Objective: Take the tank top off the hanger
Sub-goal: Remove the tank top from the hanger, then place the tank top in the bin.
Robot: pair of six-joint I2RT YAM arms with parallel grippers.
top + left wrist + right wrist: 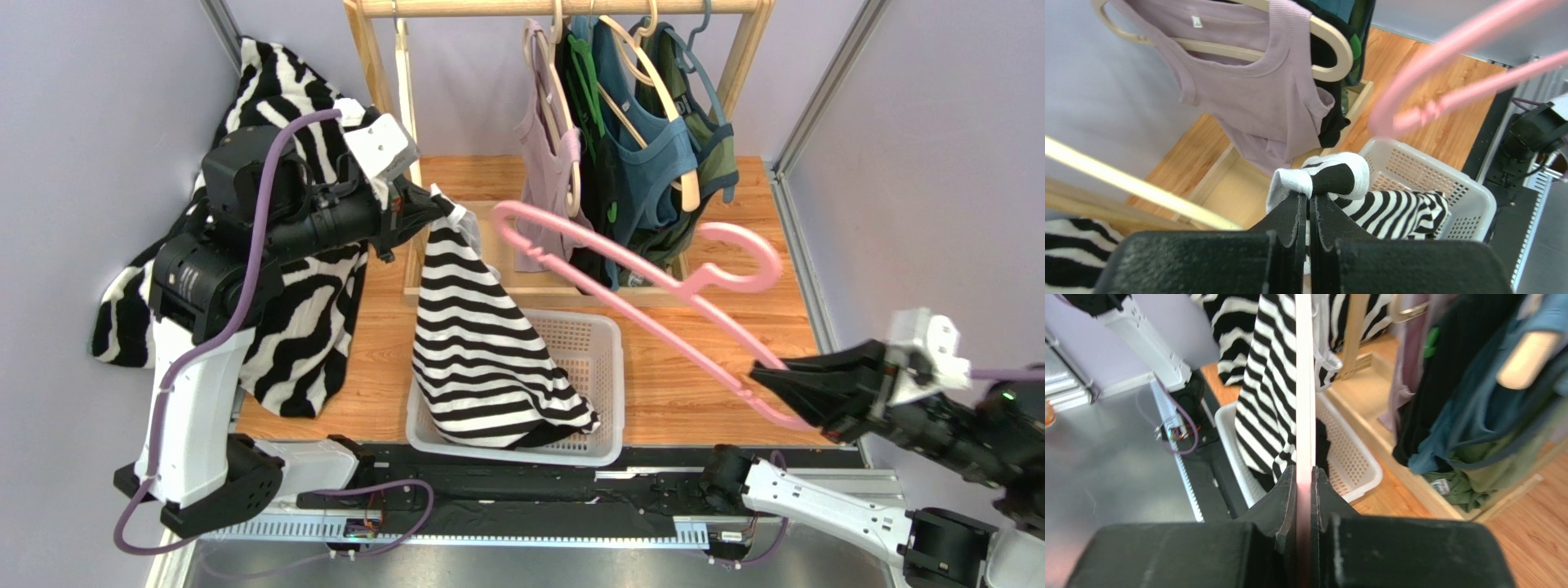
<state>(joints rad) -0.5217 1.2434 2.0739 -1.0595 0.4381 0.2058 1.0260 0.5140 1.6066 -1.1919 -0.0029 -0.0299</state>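
Note:
A black-and-white striped tank top (485, 337) hangs from my left gripper (432, 206), which is shut on its top edge; its hem rests in the white basket (601, 337). In the left wrist view the pinched striped cloth (1333, 177) bunches just past the left gripper (1309, 199). The pink hanger (638, 276) is bare and held out over the basket, apart from the tank top. My right gripper (779, 380) is shut on the hanger's lower end. In the right wrist view the hanger bar (1304, 386) runs straight out from between the shut jaws of the right gripper (1304, 478).
A wooden rack (552, 10) at the back carries a lilac top (546, 159) and dark green and blue tops (650, 147) on hangers. A zebra-striped cloth (301, 306) lies heaped at the left behind my left arm. Grey walls close both sides.

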